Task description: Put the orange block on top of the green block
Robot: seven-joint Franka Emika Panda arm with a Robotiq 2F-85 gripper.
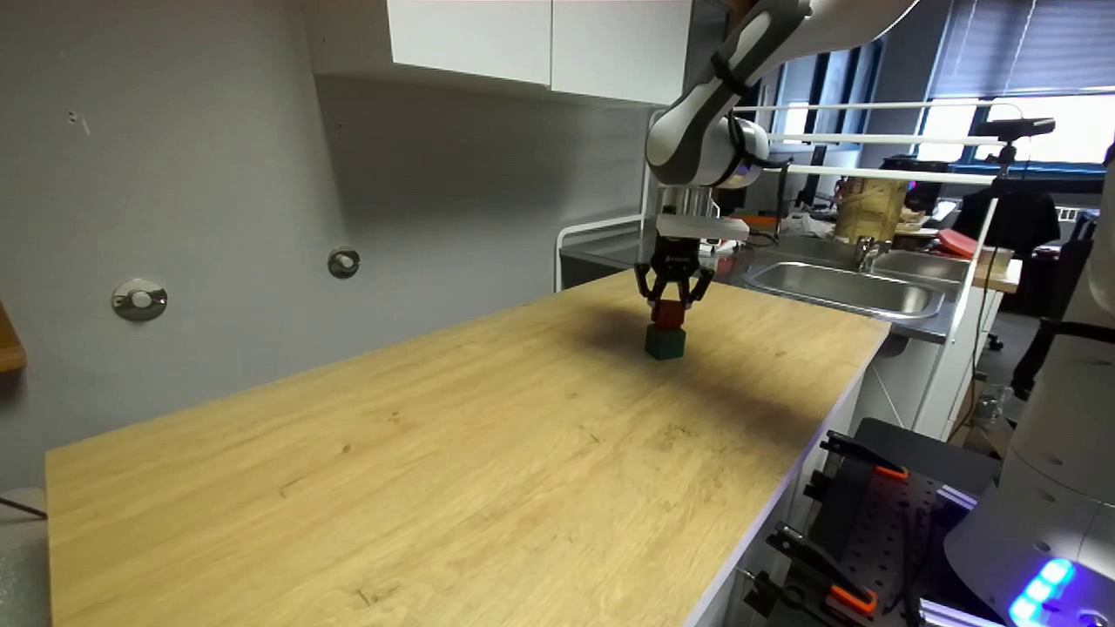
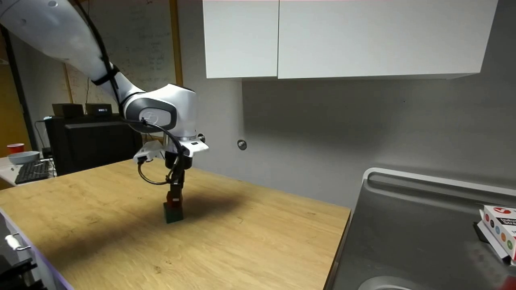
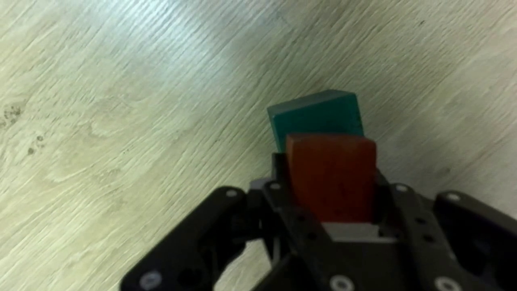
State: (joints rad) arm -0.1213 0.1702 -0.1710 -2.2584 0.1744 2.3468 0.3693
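The orange block [image 1: 669, 314] sits directly above the green block [image 1: 665, 342], which stands on the wooden tabletop. In an exterior view the orange block [image 2: 169, 198] and the green block [image 2: 173, 213] show no clear gap; I cannot tell if weight rests on it. My gripper [image 1: 671, 305] points straight down with its fingers on both sides of the orange block. In the wrist view the gripper [image 3: 329, 173] is shut on the orange block [image 3: 333, 178]. The green block [image 3: 317, 117] shows behind it, slightly turned, its lower part hidden.
The wooden tabletop [image 1: 418, 453] runs along a grey wall. White cabinets [image 2: 346, 40] hang above. A metal sink [image 1: 845, 287] lies beyond the table's end, and a small white box [image 2: 502, 229] lies on the dark counter.
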